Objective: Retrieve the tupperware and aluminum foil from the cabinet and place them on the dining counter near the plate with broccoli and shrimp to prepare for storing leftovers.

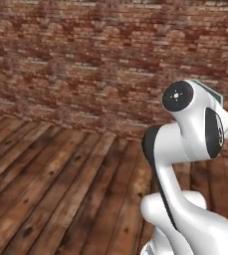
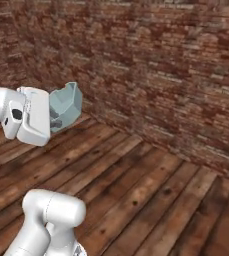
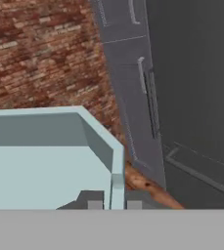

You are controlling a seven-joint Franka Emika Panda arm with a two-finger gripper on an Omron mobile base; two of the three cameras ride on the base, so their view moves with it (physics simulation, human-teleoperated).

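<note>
We see tool [image 3: 114, 205] clenched on rim of tupperware [image 2: 66, 106], carried above wooden floor [image 1: 60, 189] beside brick wall [image 2: 161, 75]. We judge risk: thin rim grip, tub slipping during transit.

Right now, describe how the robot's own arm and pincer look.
The arm is glossy white with rounded, bulbous links and dark joints; a black round cap with small white marks sits at one joint. The hand is a white boxy block. The pincer has small dark grey finger tips.
</note>
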